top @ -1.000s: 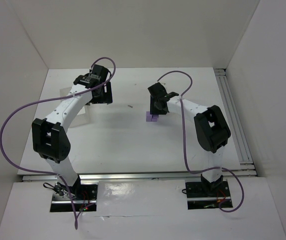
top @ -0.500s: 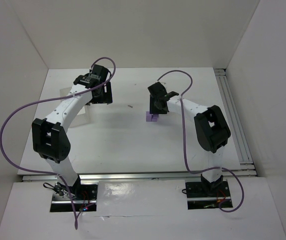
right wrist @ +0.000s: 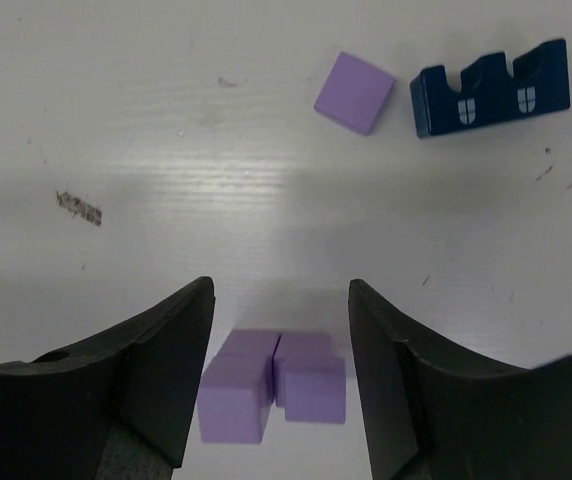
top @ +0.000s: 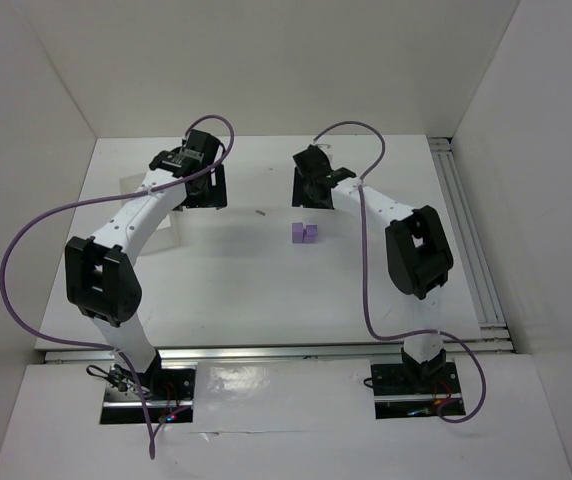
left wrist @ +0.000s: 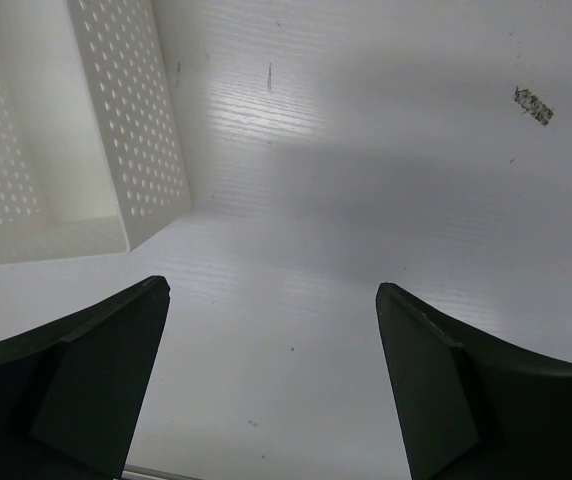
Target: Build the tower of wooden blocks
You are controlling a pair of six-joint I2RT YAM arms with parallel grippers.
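Tray, partly seen
White tray [left wrist: 136, 120] runs off the left wrist view at 9 and 12 o'clock; from above the left arm [top: 136, 215] covers most.

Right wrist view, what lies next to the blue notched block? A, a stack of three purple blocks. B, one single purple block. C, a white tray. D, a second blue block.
B: a lone purple block lies flat just left of the blue block, with a small gap between them. Both are well away from the purple pair framed by the open right tool.
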